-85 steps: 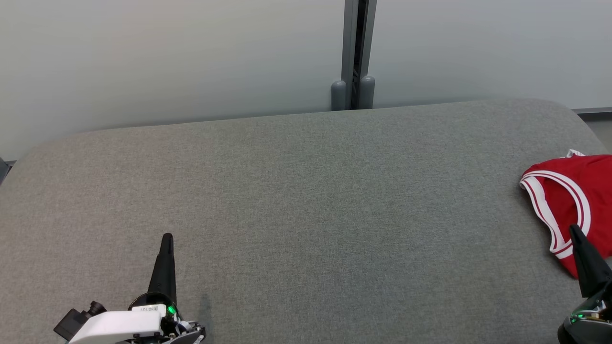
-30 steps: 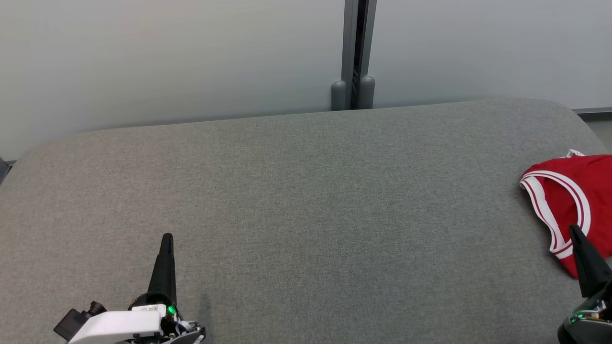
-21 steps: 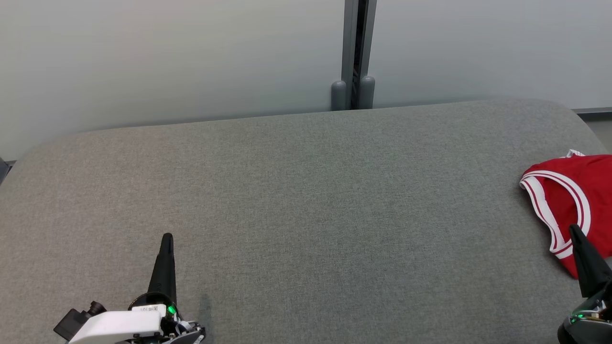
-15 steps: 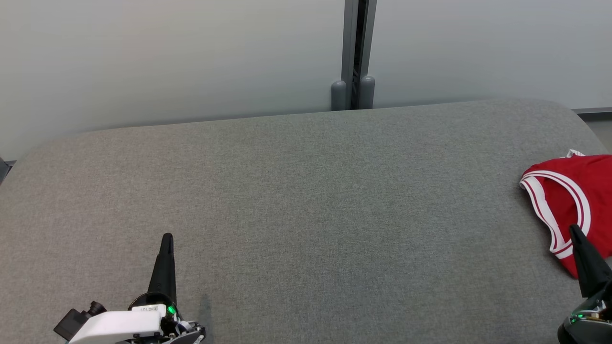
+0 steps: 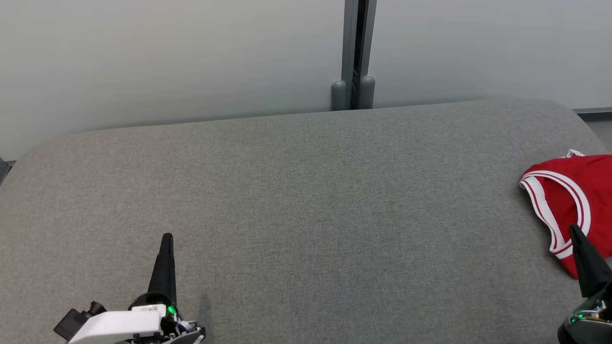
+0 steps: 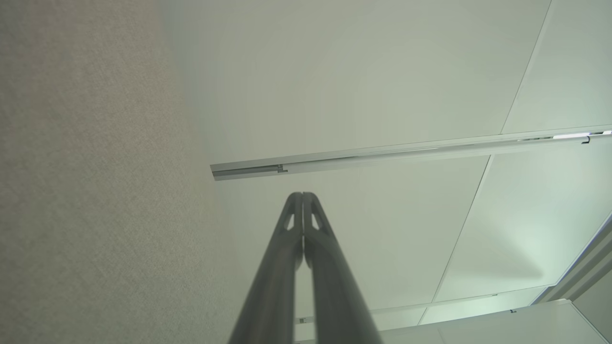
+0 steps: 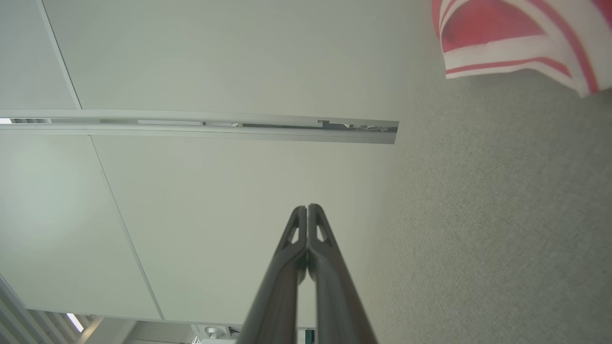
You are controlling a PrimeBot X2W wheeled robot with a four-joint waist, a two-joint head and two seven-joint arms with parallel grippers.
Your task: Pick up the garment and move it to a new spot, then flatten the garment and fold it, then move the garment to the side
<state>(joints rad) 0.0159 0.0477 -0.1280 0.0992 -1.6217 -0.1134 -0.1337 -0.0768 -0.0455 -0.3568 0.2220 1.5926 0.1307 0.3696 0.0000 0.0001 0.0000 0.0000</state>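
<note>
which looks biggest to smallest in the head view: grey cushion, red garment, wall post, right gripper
1. grey cushion
2. red garment, though cut off at the view's edge
3. wall post and right gripper: about alike, so unranked; the gripper is nearer the camera and partly out of frame

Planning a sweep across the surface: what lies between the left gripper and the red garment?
Only bare grey cushion. The head view shows that stretch from the left gripper across to the red garment at the right edge.
</note>
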